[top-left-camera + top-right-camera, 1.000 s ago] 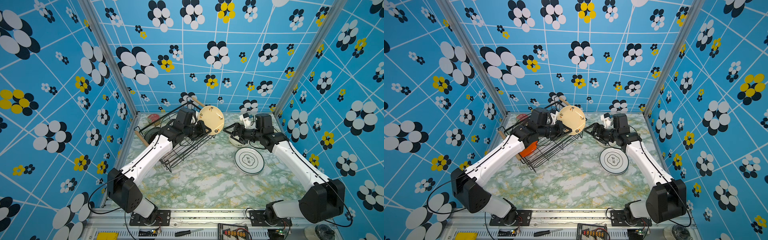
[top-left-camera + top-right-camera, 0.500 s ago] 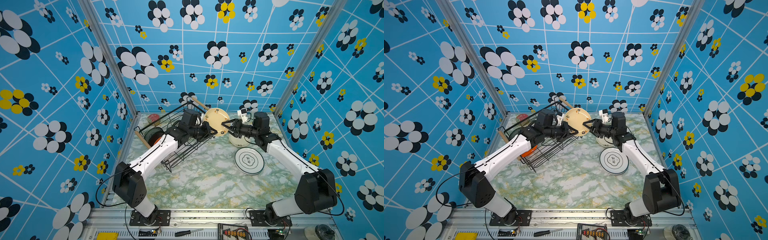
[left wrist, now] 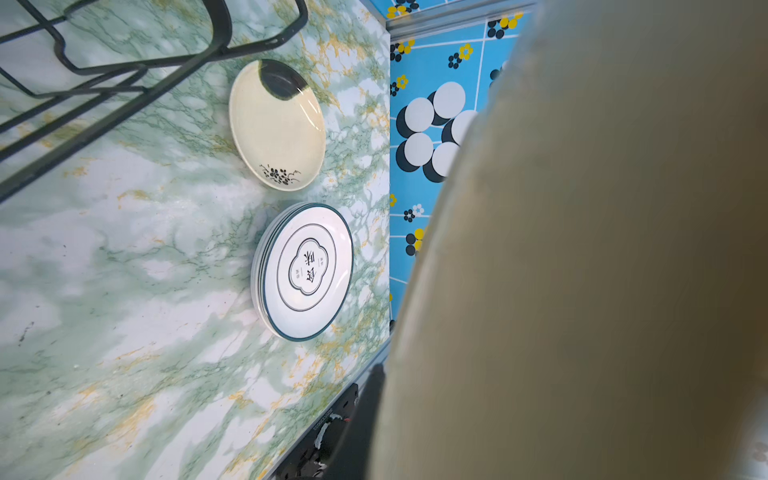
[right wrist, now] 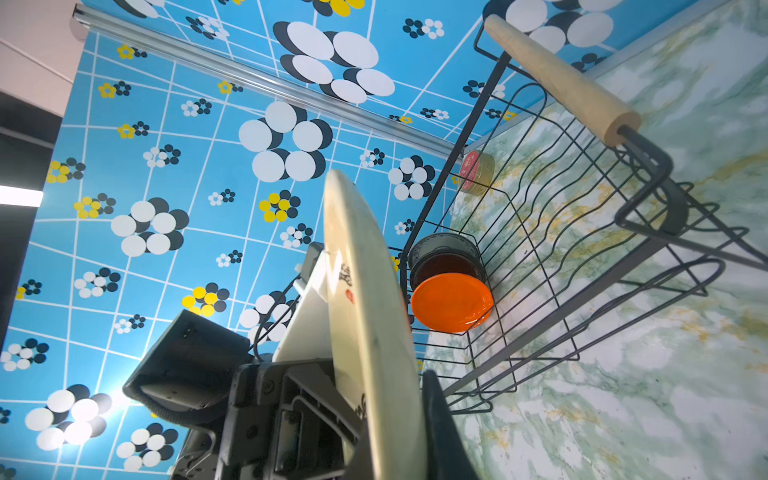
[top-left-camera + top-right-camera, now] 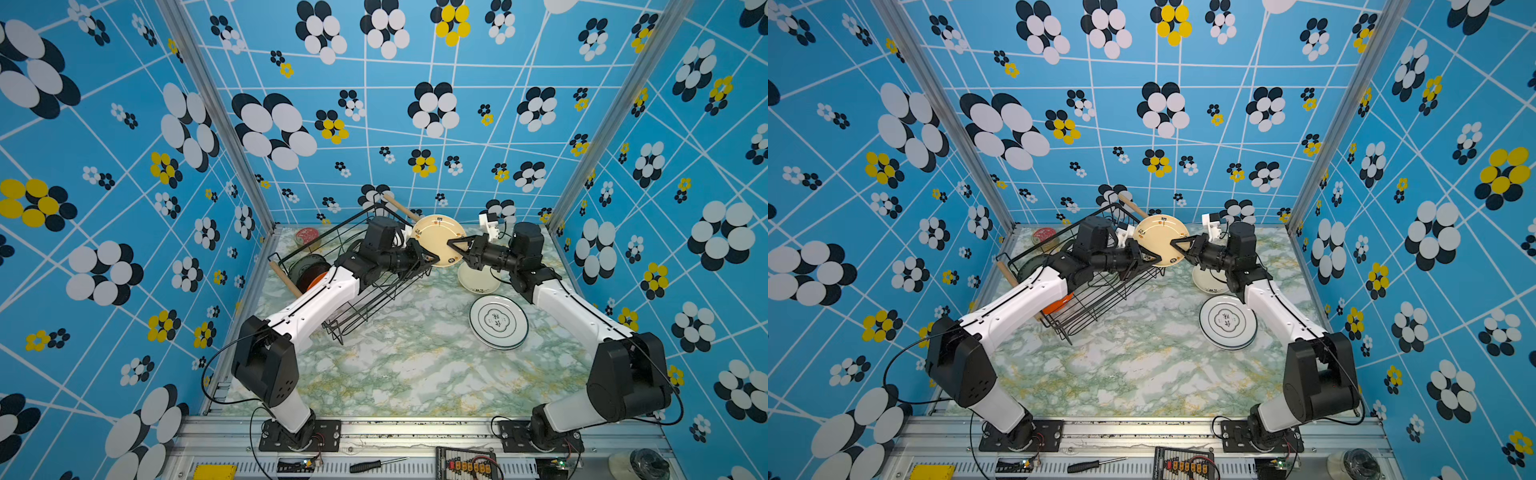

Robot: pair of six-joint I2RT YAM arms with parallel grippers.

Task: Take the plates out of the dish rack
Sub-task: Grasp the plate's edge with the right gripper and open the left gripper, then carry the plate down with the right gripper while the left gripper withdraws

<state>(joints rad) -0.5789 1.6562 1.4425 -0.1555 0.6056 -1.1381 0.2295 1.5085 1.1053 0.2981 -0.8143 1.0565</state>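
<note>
A cream plate [image 5: 436, 239] [image 5: 1158, 239] hangs on edge in the air beyond the dish rack [image 5: 353, 307] [image 5: 1100, 299], with a gripper at each side. My right gripper [image 5: 455, 245] [image 4: 395, 415] is shut on the rim of this plate [image 4: 365, 311]. My left gripper [image 5: 428, 259] [image 5: 1148, 259] is at the plate's opposite lower edge. In the left wrist view the plate [image 3: 602, 249] hides those jaws, so how wide they stand does not show. An orange plate [image 4: 451, 303] and dark plates [image 4: 444, 253] stand in the rack [image 4: 582, 232].
On the marble table by the right arm lie a cream plate with a black sprig [image 5: 478, 280] [image 3: 276, 124] and a stack of white plates with a dark rim [image 5: 498, 322] [image 3: 307, 270]. A red-lidded tin [image 5: 306, 237] sits behind the rack.
My left gripper carried the cream plate to the right, away from the rack. My right gripper came in from the right, open, and shut on the plate's rim.
</note>
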